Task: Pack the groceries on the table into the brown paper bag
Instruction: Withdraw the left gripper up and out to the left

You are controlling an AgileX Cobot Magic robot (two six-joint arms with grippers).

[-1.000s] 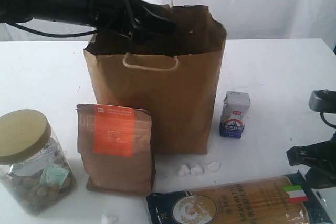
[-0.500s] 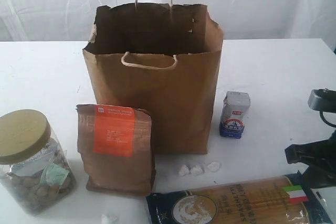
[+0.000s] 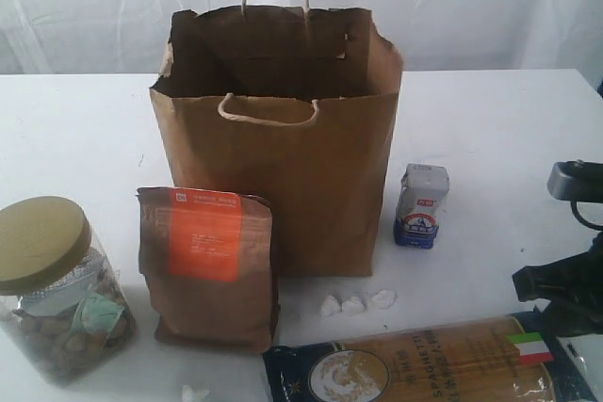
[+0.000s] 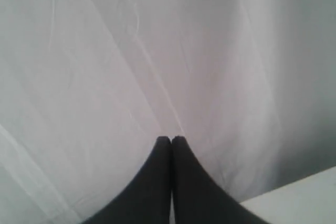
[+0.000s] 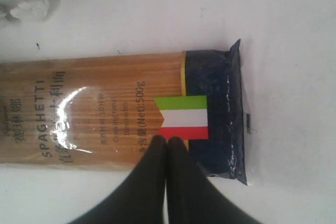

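Nearest the camera, the long spaghetti pack (image 3: 424, 364) lies flat along the front edge of the tabletop (image 3: 75, 138). The right gripper (image 5: 167, 142) hangs over its dark end by the flag, fingers pressed together with nothing between them; whether the tips touch the wrapper I cannot tell. This pack looks like the next item to take, so the jaws should spread first and straddle the pack across its narrow width. Gripping nearer the middle would stop it drooping, and it probably has to enter the bag end-first. To the left at the same depth stand the big olive-lidded jar (image 3: 57, 289) and the brown pouch (image 3: 207, 265). A little farther back, 3 white scraps (image 3: 353, 304) lie in a row, then the small blue-white carton (image 3: 421, 205) stands just beside the bag. The brown paper bag (image 3: 283, 157) stands upright mid-table, mouth open, right behind the pouch. The left gripper (image 4: 171, 141) is fully closed and empty, facing the white backdrop (image 4: 157, 51).
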